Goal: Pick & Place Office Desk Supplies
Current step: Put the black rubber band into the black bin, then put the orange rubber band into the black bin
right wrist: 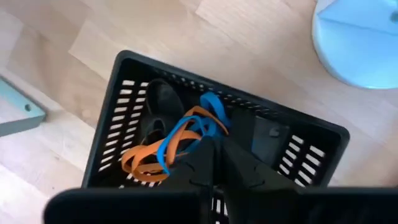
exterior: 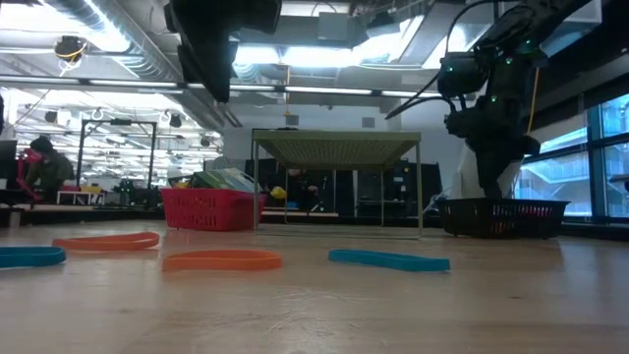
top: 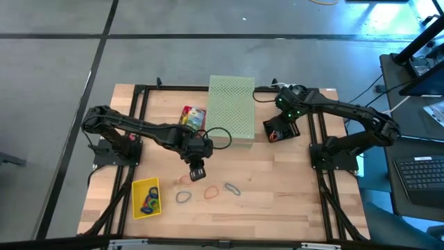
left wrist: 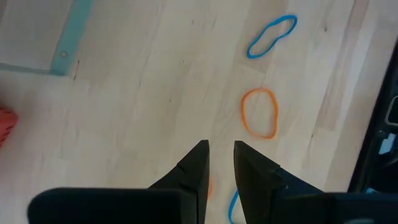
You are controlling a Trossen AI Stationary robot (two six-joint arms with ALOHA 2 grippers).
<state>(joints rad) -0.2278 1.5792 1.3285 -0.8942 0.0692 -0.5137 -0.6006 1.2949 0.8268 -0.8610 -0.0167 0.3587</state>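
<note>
Left gripper [top: 198,173] hangs above the wood table [top: 277,201], fingers [left wrist: 198,163] parted by a narrow gap with nothing between them. The yellow tray [top: 146,198] of bands lies at its eight o'clock. At its five o'clock lie loose loops: a blue band [top: 183,197], an orange band [top: 211,191], another blue band [top: 232,188]. Over at three o'clock, the right gripper [right wrist: 214,155] sits above the black basket [right wrist: 124,112], fingers pressed together, orange and blue bands [right wrist: 180,140] under its tips; whether it pinches them, I cannot tell.
</note>
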